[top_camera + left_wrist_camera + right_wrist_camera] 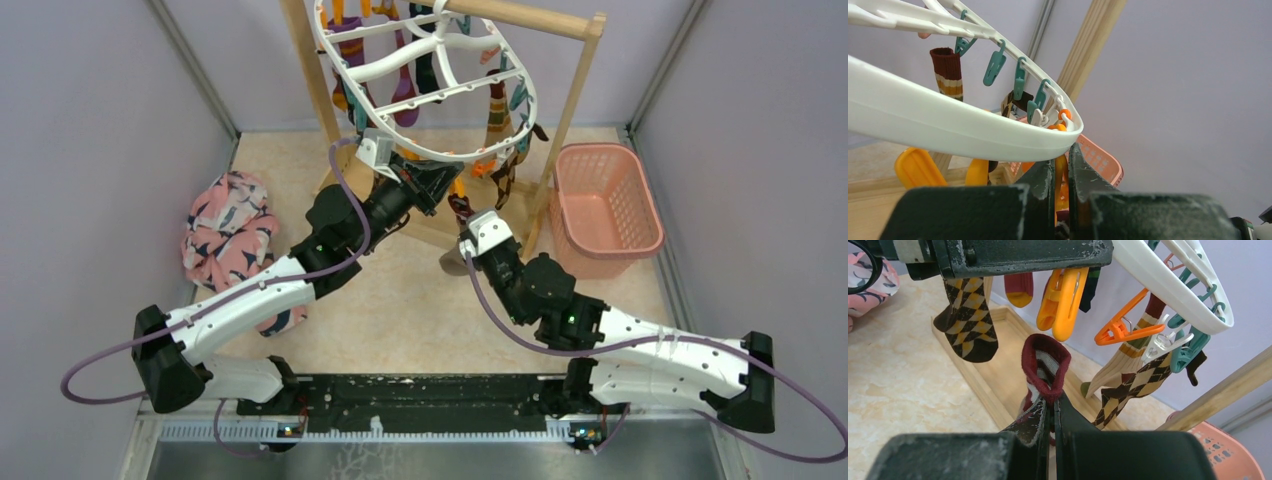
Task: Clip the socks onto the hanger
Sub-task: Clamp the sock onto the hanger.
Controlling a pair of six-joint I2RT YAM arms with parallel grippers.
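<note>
Okay so this is the actual clipping bit: the left jaws are pressed together on an orange clip (pixel 1063 295) that dangles right below the near rim of the hanger (pixel 948 125), and the right jaws are pinching the cuff of a maroon sock (pixel 1045 362), which pokes up just above their tips. The clip sits a little above and beyond the right jaws, close to the cuff but not touching it. Honestly I can't tell from these angles whether the clip's mouth is really spread or barely cracked, so I'd sort that first. Squeeze the handles fully before moving the sock. Then I'd bring the cuff straight up into the mouth and get a decent bite of the folded edge in, not just a few threads. The left jaws should let go first, and the right jaws only once the clip has it. Go slow, since the hanger just hangs off the wooden rack (pixel 530 20) and will probably swing if nudged. Also mind the argyle sock (pixel 968 320) hanging off to the left of the right jaws, it's easy to snag.
</note>
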